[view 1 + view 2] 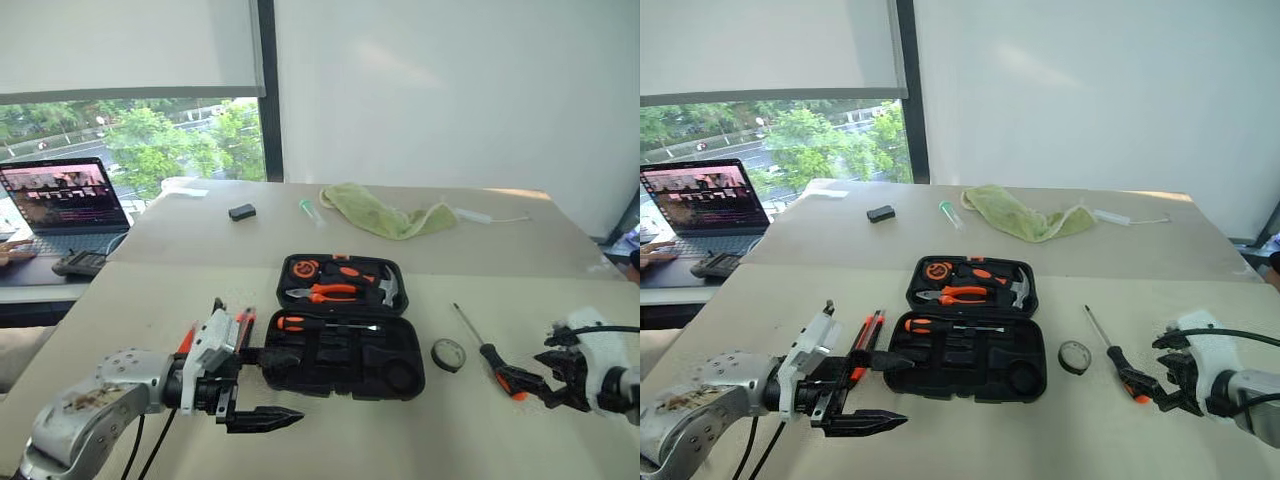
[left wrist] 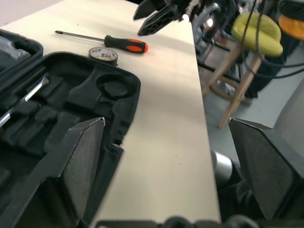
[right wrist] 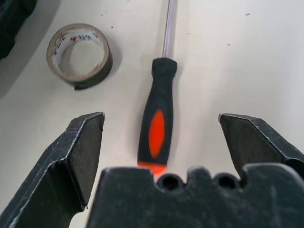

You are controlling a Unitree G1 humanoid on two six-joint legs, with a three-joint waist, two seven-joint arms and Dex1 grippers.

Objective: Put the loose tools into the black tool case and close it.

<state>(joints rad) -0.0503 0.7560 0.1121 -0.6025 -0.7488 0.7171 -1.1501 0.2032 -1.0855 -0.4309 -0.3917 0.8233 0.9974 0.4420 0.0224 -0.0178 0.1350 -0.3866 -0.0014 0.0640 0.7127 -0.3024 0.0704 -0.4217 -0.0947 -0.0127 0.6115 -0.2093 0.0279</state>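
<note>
Beige table (image 1: pixel 200 300), white wall (image 1: pixel 450 90).

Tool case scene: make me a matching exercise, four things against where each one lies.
Things:
1. tape roll
2. green cloth
3. laptop
4. screwdriver

Places:
A. far side of the table, beyond the tool case
B. on the side desk by the window
C. between the open jaws of the right gripper
D. on the table just right of the case

Pairs: 1-D, 2-A, 3-B, 4-C
</note>
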